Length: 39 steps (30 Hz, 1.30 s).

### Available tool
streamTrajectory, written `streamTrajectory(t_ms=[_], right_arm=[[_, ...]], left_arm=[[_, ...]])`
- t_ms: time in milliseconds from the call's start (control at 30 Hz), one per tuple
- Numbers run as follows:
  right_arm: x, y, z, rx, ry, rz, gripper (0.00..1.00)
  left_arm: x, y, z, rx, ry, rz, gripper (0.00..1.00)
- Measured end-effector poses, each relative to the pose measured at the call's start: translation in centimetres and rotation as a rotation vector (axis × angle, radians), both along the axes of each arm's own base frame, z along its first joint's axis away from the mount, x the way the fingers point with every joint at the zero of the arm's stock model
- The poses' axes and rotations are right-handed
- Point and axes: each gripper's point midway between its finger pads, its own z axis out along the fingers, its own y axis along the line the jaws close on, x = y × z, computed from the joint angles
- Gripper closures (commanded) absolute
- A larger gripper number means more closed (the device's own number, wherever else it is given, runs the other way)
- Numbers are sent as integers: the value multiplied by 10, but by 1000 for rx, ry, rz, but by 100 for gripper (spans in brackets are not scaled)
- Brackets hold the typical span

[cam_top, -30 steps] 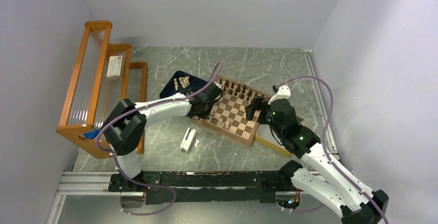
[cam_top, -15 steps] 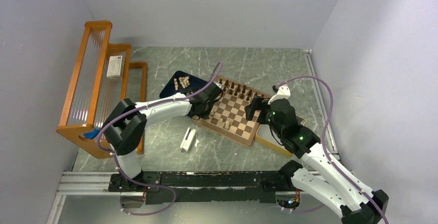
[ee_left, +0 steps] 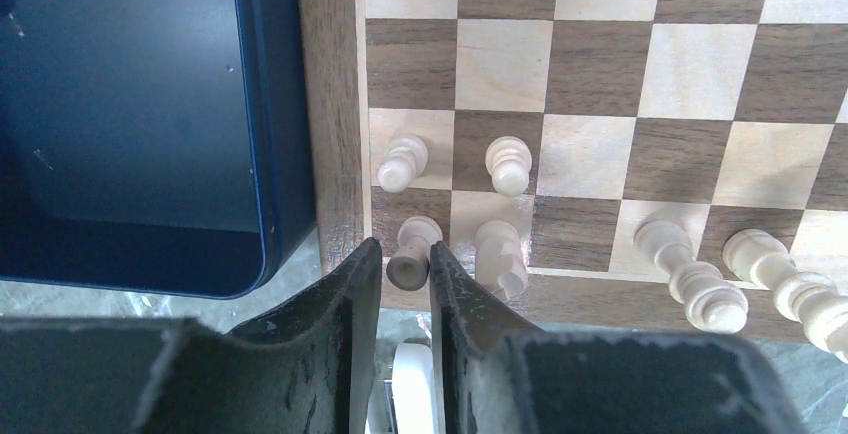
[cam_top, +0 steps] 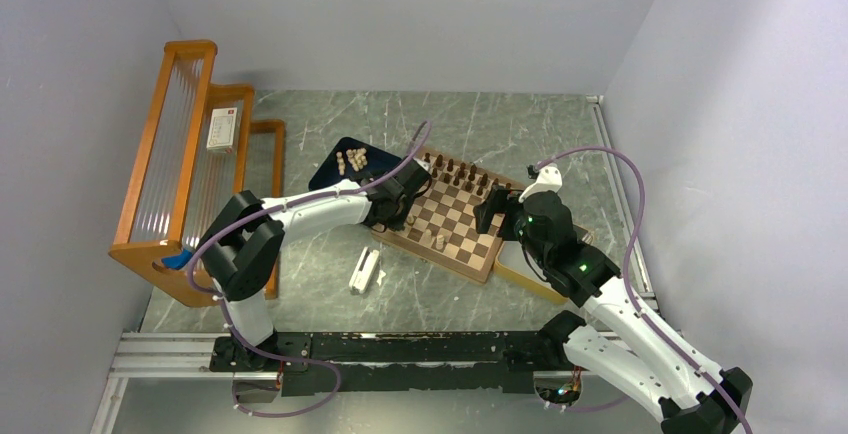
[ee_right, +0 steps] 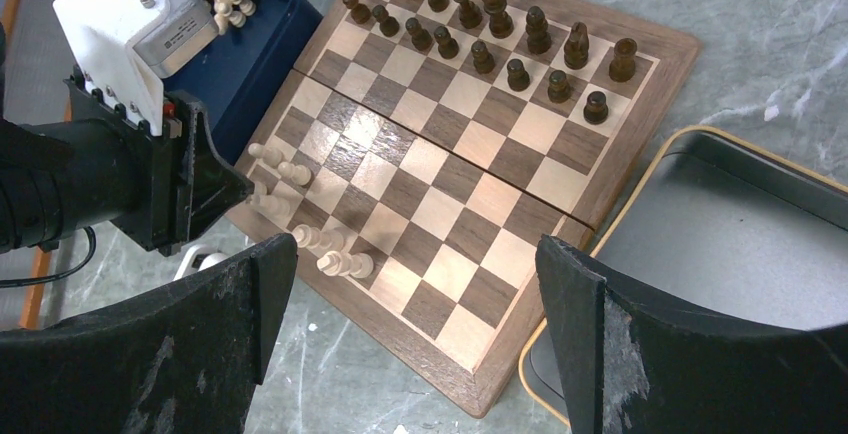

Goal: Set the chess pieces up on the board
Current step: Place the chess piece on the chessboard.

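As nothing has moved, the left claw (ee_left: 405, 259), narrow around 1 pale piece (ee_left: 412, 239) at a corner of the board (ee_left: 338, 104) (gripped or freed, I cannot tell), seems mid-placement. The right claw (ee_right: 415, 254) gapes, empty.

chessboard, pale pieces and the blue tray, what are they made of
Board: looks like wood, satin finish; grain streaks show in squares and rim. Pale pieces: likely turned light wood, smooth, with ringed profiles. Blue tray: painted metal or plastic, cannot tell which; even sheen, rounded rim, small scuffs.
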Motion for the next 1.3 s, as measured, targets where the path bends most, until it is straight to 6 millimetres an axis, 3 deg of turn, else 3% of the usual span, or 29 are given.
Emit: streamTrajectory(t_ms=[667, 1300], right_arm=[[0, 0, 1, 3, -3, -1, 6], [1, 1, -2, -4, 5, 0, 6]], left_arm=[[0, 2, -9, 35, 19, -10, 70], [6, -3, 1, 25, 0, -7, 64]])
